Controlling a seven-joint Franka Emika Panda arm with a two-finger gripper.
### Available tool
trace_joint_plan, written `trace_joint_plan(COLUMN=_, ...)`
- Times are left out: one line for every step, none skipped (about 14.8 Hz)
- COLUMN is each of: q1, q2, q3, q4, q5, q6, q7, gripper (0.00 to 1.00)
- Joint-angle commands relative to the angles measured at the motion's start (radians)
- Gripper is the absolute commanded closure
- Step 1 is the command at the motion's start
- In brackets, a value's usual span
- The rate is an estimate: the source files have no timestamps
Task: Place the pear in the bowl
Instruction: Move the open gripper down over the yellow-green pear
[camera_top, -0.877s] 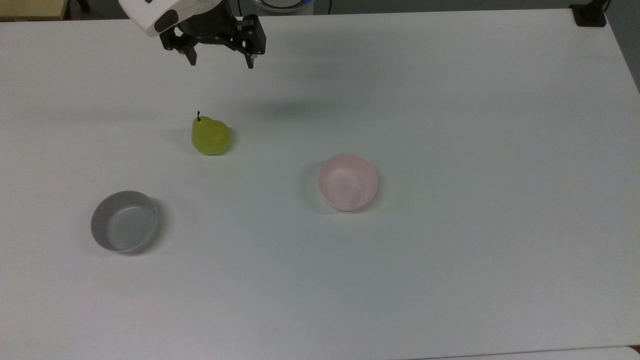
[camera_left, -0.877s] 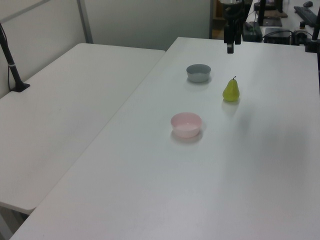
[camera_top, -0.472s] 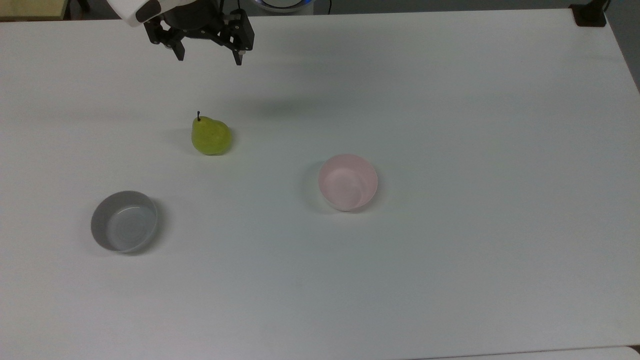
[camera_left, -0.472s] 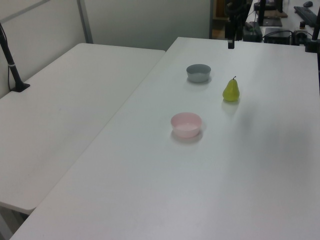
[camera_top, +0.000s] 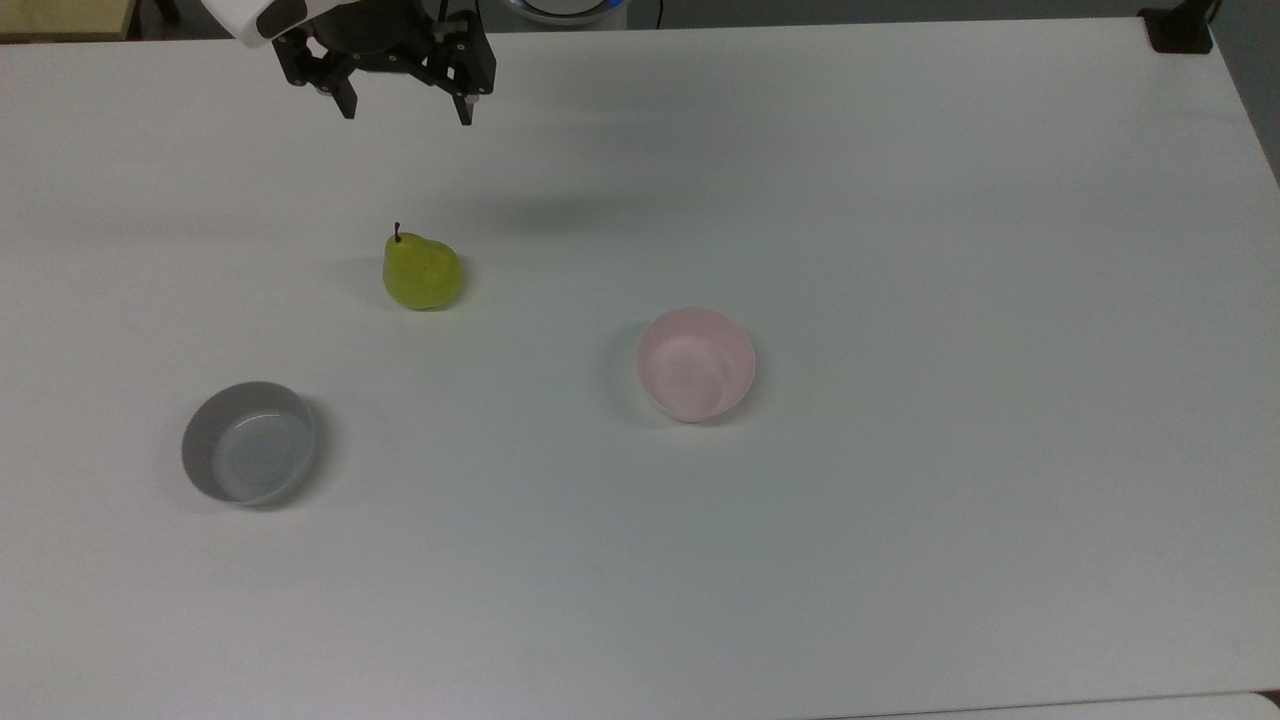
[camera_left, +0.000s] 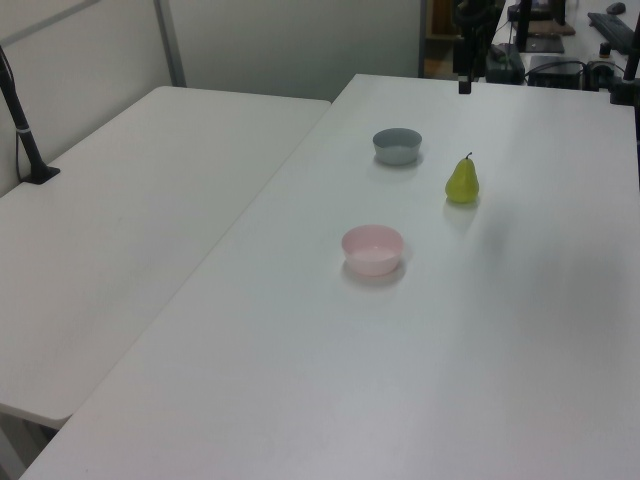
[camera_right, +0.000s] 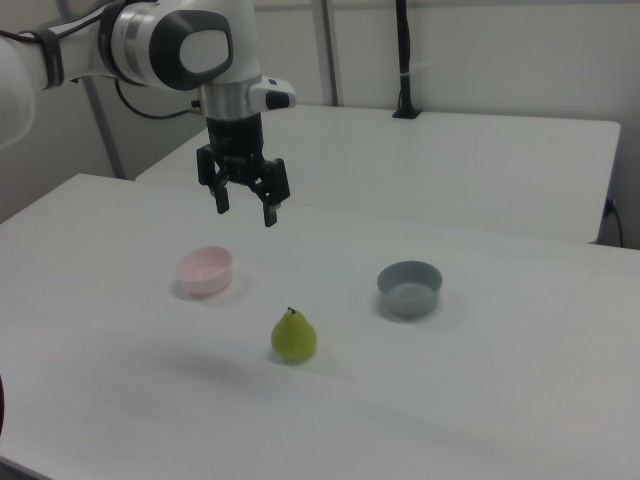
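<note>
The yellow-green pear stands upright on the white table, stem up. The pale pink bowl sits empty, to the pear's right in the top view. My gripper hangs open and empty high above the table, fingers pointing down. In the top view it is above the pear near the far edge; in the right view it hovers above and between bowl and pear. The left view catches a fingertip at the top.
A grey bowl sits empty at the top view's lower left. A second white table adjoins on the left view's left. A black clamp sits at the top view's far right corner.
The gripper has moved toward the top view's left and upper edge, staying open. Pear and both bowls have not moved.
</note>
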Motion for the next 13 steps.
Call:
trace_joint_plan(q1=0.005, q2=0.002, q3=-0.006, q4=-0.022, q5=-0.007, q6=0.029, q7=-0.058, gripper=0.0)
trace_joint_plan(q1=0.006, q2=0.018, q3=-0.015, q4=-0.025, q5=-0.008, q6=0.05, q7=-0.078, gripper=0.0)
trace_joint_plan(q1=0.009, q2=0.033, q3=-0.026, q4=-0.039, q5=-0.011, q6=0.063, q7=-0.091, gripper=0.0)
trace_joint_plan(q1=0.01, q2=0.051, q3=-0.029, q4=-0.06, q5=-0.016, q6=0.09, q7=-0.11, gripper=0.0)
trace_joint_plan(q1=0.008, q2=0.059, q3=-0.031, q4=-0.098, q5=-0.034, q6=0.124, q7=-0.134, gripper=0.0)
trace_joint_plan(q1=0.008, q2=0.062, q3=-0.031, q4=-0.14, q5=-0.048, q6=0.152, q7=-0.153, gripper=0.0)
trace_joint_plan(q1=0.008, q2=0.079, q3=-0.031, q4=-0.172, q5=-0.066, q6=0.184, q7=-0.164, gripper=0.0)
trace_joint_plan(q1=0.005, q2=0.099, q3=-0.031, q4=-0.187, q5=-0.074, q6=0.216, q7=-0.164, gripper=0.0)
trace_joint_plan(q1=0.003, q2=0.125, q3=-0.034, q4=-0.192, q5=-0.076, q6=0.248, q7=-0.164, gripper=0.0)
trace_joint_plan(q1=0.005, q2=0.14, q3=-0.044, q4=-0.192, q5=-0.077, q6=0.265, q7=-0.165, gripper=0.0)
trace_joint_plan(q1=0.008, q2=0.156, q3=-0.049, q4=-0.194, q5=-0.079, q6=0.28, q7=-0.167, gripper=0.0)
trace_joint_plan(q1=0.008, q2=0.176, q3=-0.049, q4=-0.203, q5=-0.079, q6=0.302, q7=-0.176, gripper=0.0)
trace_joint_plan(q1=0.008, q2=0.193, q3=-0.049, q4=-0.214, q5=-0.095, q6=0.326, q7=-0.177, gripper=0.0)
